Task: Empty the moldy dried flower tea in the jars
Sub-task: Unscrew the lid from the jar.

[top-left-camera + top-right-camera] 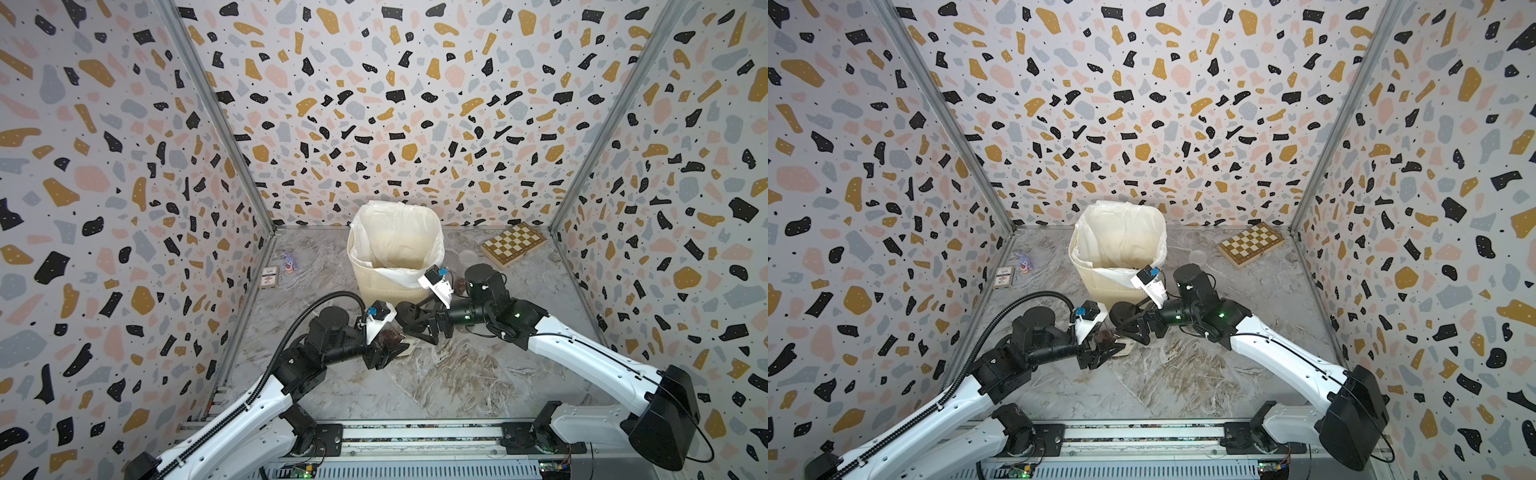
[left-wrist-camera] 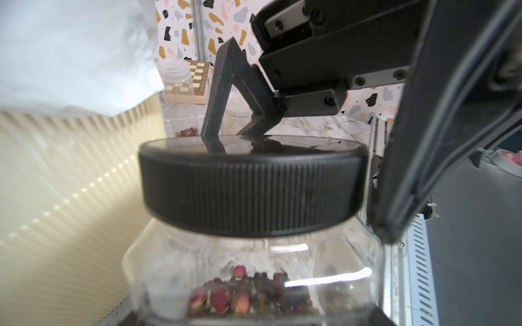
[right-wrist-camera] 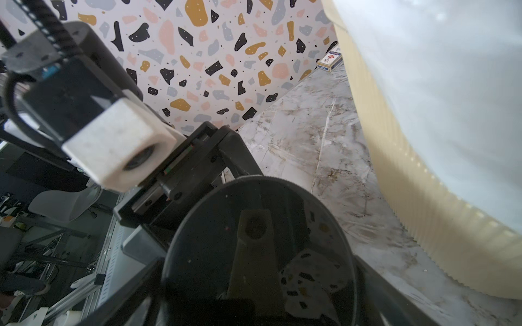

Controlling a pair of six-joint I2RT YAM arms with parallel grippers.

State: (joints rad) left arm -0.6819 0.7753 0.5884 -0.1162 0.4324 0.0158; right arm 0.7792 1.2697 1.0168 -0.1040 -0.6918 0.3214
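My left gripper (image 1: 388, 345) is shut on the clear body of the squat jar (image 2: 254, 268), which it holds just in front of the bin. A shallow layer of the moldy dried flower tea (image 2: 240, 296), dark red buds, lies inside it. The jar's wide black lid (image 2: 251, 186) sits on top. My right gripper (image 1: 412, 322) reaches in from the right and stands open around the black lid (image 3: 258, 254), one finger on each side of its rim. A tall slim clear jar (image 2: 178, 93) stands beyond, holding a little tea (image 2: 186, 131).
The cream ribbed bin (image 1: 374, 286), lined with a white bag, stands directly behind both grippers. A chessboard (image 1: 513, 245) lies at the back right. At the left wall there is a card box (image 1: 269, 277) and a small toy (image 1: 289, 264).
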